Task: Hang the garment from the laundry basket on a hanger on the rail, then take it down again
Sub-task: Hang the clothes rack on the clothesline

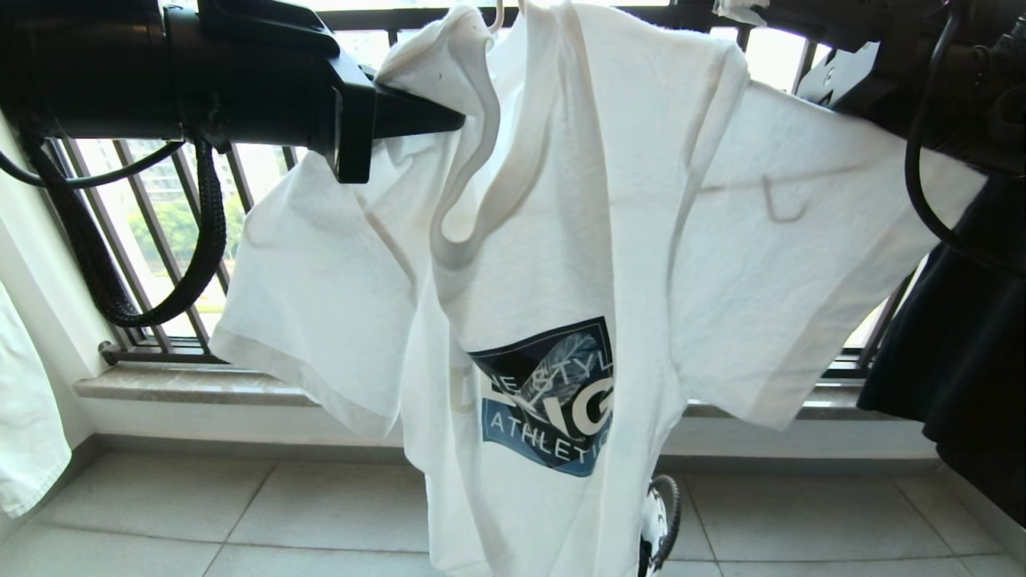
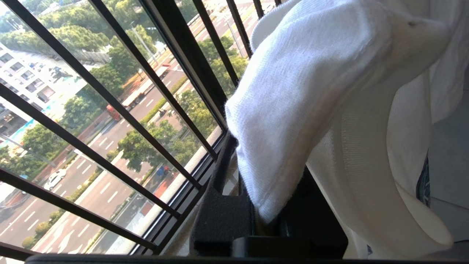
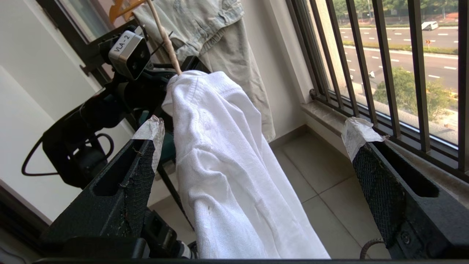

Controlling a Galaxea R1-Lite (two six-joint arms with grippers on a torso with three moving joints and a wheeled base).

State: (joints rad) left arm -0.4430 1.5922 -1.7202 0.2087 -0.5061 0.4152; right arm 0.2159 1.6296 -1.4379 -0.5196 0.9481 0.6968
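The garment (image 1: 561, 264), a white T-shirt with a blue chest graphic, hangs in front of the window on the hanger. The hanger's cream rod (image 3: 165, 36) rises from the neck, and one end hook (image 1: 781, 204) shows through the cloth. My left gripper (image 1: 449, 120) is shut on the fabric by the collar (image 2: 263, 205). My right gripper (image 3: 253, 134) is open at the other shoulder; the shirt (image 3: 227, 176) runs between its tape-tipped fingers (image 3: 150, 132) without touching them. Only part of the laundry basket (image 1: 672, 521) shows below the hem. The rail is out of view.
Black window bars (image 1: 160, 240) and a stone sill (image 1: 184, 385) stand right behind the shirt. A dark garment (image 1: 962, 361) hangs at the right, a pale denim jacket (image 3: 205, 22) by the left arm, and a white cloth (image 1: 24, 417) at the far left. Tiled floor (image 1: 321, 513) lies below.
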